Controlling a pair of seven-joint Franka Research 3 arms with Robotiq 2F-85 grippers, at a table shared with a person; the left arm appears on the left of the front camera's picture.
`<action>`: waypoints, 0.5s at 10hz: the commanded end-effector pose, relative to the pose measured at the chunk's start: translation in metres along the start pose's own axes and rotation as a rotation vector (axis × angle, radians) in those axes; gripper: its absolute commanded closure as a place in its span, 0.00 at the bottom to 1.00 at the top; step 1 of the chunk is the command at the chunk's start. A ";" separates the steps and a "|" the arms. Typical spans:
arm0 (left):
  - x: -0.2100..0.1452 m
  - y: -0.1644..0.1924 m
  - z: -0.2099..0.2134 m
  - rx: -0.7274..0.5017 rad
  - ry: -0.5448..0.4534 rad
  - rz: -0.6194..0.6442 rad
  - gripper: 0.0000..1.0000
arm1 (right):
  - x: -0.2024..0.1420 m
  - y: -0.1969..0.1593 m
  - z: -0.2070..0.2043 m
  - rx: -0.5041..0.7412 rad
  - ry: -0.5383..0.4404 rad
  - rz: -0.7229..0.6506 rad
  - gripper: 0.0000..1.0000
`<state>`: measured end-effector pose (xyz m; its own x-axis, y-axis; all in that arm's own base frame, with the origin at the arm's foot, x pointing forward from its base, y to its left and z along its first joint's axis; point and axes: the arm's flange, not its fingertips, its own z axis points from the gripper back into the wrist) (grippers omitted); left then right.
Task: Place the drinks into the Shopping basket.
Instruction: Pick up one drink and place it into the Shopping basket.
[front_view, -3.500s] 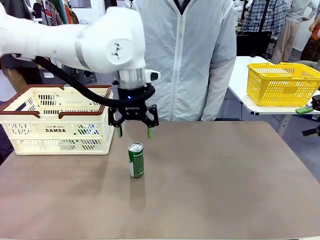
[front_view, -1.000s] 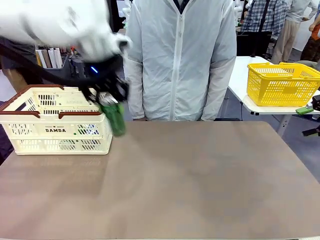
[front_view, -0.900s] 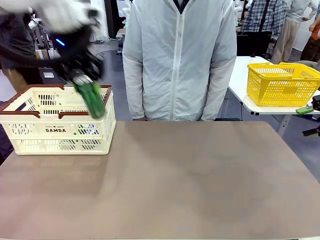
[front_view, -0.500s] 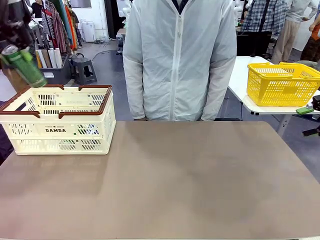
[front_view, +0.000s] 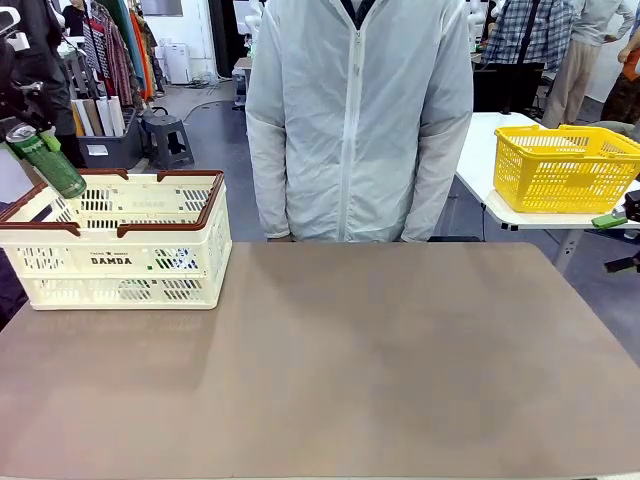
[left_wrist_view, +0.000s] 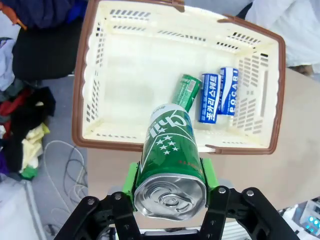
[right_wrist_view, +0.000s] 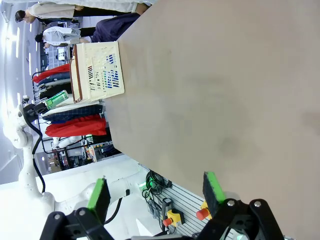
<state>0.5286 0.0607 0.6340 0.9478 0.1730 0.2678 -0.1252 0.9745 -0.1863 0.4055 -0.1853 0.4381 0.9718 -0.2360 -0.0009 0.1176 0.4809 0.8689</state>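
Green aluminium fills the left jaws: a green can is clamped between the two green pads, one pad pressed on each side of its body near the silver top. In the left wrist view the can points away from the jaws, its top nearest the camera and its base aimed down toward the Shopping basket, which lies directly beyond the jaws with its brown rim framing the cream interior. Past the held can, on the basket floor, lie three more drinks: another green can just beyond the base of the held one, and two blue cans side by side next to it, all on their sides.

From the front, the left jaws sit at the far left edge of the picture, raised above the basket's near left corner, and the can is tilted, its top up and to the left, its base slanting down toward the basket rim. It hangs over the rim without touching it, as far as can be told.

The right jaws stand wide apart with nothing between the green pads. They hang well away from the basket, looking out over the bare brown surface, with the basket far beyond them at its other end. A person in a pale jacket stands at the far side.
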 end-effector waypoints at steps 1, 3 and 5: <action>-0.004 0.001 0.012 0.017 -0.014 -0.032 1.00 | -0.002 0.003 0.001 -0.012 0.004 -0.014 0.00; -0.001 0.000 0.002 0.003 -0.003 -0.007 1.00 | -0.002 0.003 0.001 -0.012 0.004 -0.014 0.00; 0.038 -0.016 -0.028 0.144 0.043 -0.124 1.00 | -0.002 0.003 0.001 -0.012 0.004 -0.014 0.00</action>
<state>0.5472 0.0530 0.6198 0.9609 0.1115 0.2534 -0.0897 0.9913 -0.0961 0.4055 -0.1851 0.4382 0.9718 -0.2357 -0.0006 0.1172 0.4810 0.8688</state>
